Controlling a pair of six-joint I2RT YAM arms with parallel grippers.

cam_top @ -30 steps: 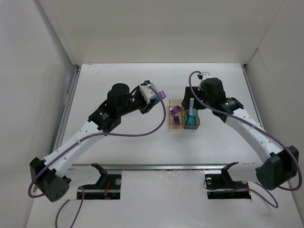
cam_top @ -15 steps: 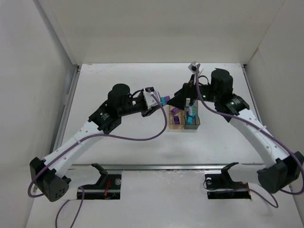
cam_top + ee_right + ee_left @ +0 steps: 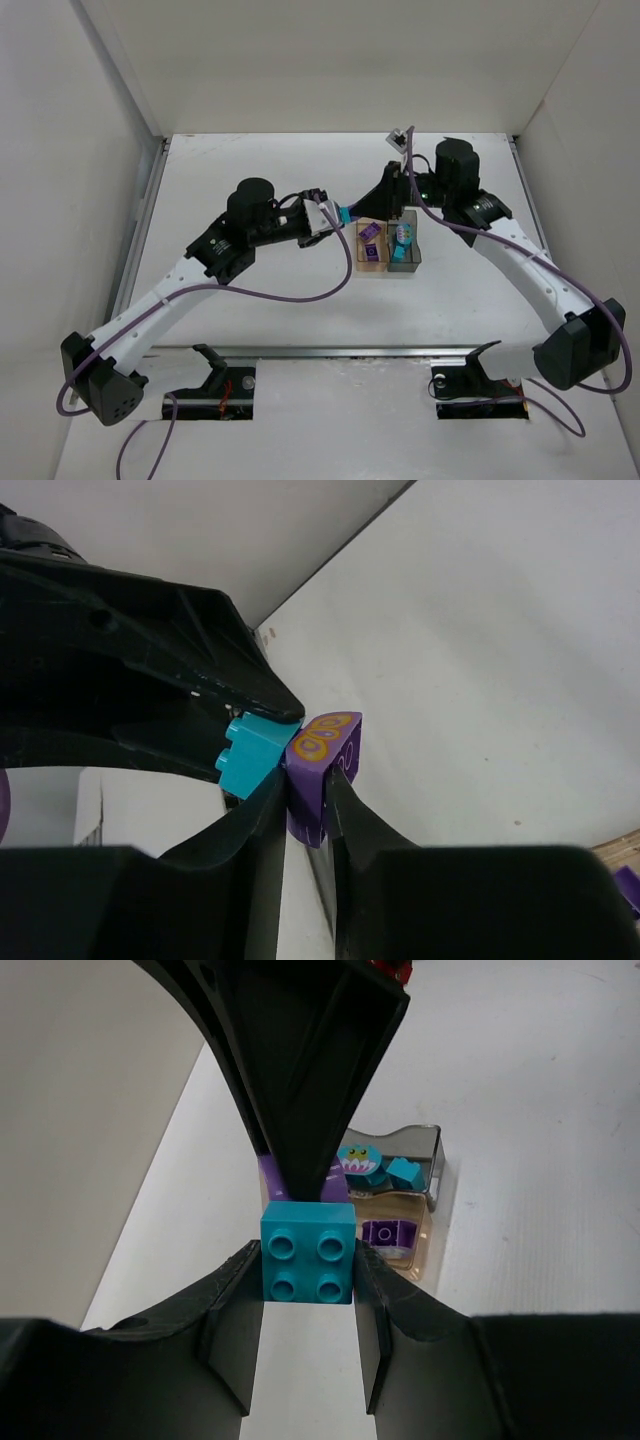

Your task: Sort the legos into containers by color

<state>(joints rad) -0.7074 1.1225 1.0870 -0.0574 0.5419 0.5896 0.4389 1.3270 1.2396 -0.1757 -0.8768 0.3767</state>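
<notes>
Now left tool (image 3: 308, 1265) clamps one teal brick (image 3: 308, 1252), right tool (image 3: 307, 783) one purple piece (image 3: 322, 748), near amber bin (image 3: 370, 263), grey bin (image 3: 404, 268).

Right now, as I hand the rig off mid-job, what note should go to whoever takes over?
Left tool: shut on a teal brick.
Right tool: shut on a purple piece, which is pressed against that teal brick just left of the bins. I cannot tell whether the two are clipped together.
Done: purple bricks lie in the amber bin, and teal pieces lie in the grey bin.
Left: purple piece into the amber bin, teal brick into the grey bin.
</notes>
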